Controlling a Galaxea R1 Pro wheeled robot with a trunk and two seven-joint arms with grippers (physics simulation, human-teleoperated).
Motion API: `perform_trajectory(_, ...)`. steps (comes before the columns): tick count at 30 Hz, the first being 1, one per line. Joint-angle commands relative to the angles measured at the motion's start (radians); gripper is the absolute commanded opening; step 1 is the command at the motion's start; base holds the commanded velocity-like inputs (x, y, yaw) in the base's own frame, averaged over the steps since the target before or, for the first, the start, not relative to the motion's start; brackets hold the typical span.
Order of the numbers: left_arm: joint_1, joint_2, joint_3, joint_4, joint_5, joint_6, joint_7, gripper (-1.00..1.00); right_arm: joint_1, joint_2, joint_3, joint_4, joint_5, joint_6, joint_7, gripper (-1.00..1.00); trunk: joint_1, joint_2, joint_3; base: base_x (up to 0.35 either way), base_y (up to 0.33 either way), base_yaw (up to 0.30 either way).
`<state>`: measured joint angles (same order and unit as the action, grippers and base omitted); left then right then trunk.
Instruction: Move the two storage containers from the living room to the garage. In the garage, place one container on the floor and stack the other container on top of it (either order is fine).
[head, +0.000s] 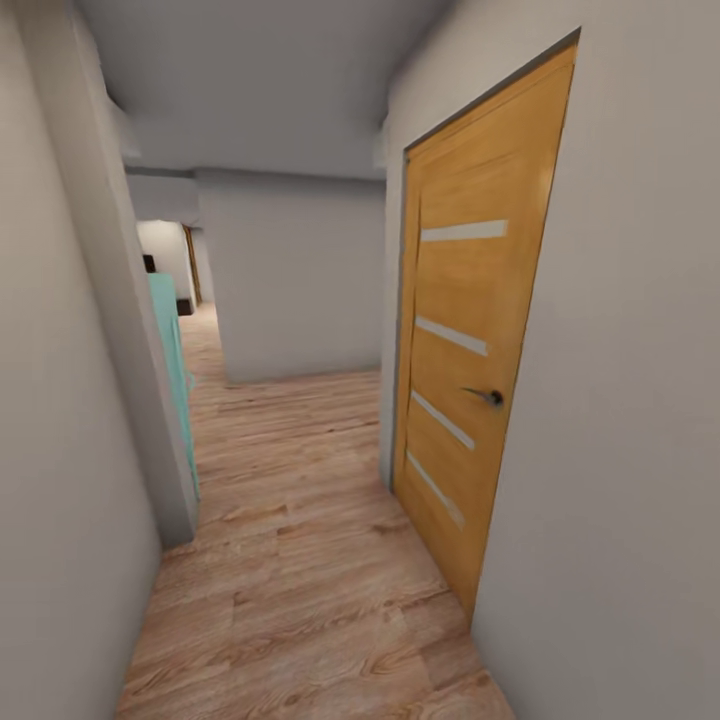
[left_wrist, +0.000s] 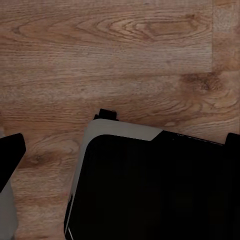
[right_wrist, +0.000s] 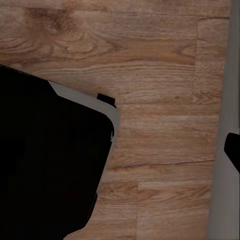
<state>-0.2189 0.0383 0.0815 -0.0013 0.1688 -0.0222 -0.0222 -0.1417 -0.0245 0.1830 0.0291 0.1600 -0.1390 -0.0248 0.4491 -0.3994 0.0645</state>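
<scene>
I'm in a narrow corridor on a wood-plank floor (head: 300, 560), with a closed wooden door (head: 470, 350) close on my right and a grey wall corner (head: 150, 400) close on my left. Something teal (head: 172, 370) sits just past that corner; I can't tell what it is. The hall runs ahead to a blank wall (head: 300, 280) and seems to open leftward. No orange-red containers in any view here, so I judge I'm in transit with nothing carried, though I can't confirm that. Wrist views look down at planks and the dark robot base (left_wrist: 150, 190). A black tip at the edge of the left wrist view (left_wrist: 10, 155) and another in the right wrist view (right_wrist: 232, 150) may be pincer fingers, but I can't tell whether either pincer is spread or pressed together. Risks from here: the base clipping the left corner or the door frame, since clearance looks tight on both sides; the right wrist view shows a wall (right_wrist: 222, 150) already near. Door handle (head: 488, 396) sticks out and could catch the right arm. A wrong turn ahead costs time.
</scene>
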Motion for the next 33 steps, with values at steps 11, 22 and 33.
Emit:
perform_trajectory(11, 0.0, 0.0, 0.007, 0.001, 0.003, -0.002, -0.002, 1.0, -0.001, 0.0, 0.0, 0.003, 0.007, -0.004, -0.01, 1.0, 0.001, -0.001, 0.0, 0.321, 0.0, 0.272)
perform_trajectory(22, 0.0, 0.0, 0.007, 0.001, 0.003, -0.001, -0.002, 1.0, -0.001, -0.001, -0.009, 0.003, 0.002, -0.006, -0.01, 1.0, 0.001, -0.001, 0.0, 0.321, -0.012, 0.153)
perform_trajectory(33, 0.0, 0.0, 0.007, 0.001, 0.003, 0.002, -0.002, 1.0, -0.001, -0.001, -0.002, 0.003, 0.009, -0.007, -0.009, 1.0, 0.001, -0.001, 0.0, 0.322, -0.004, 0.001)
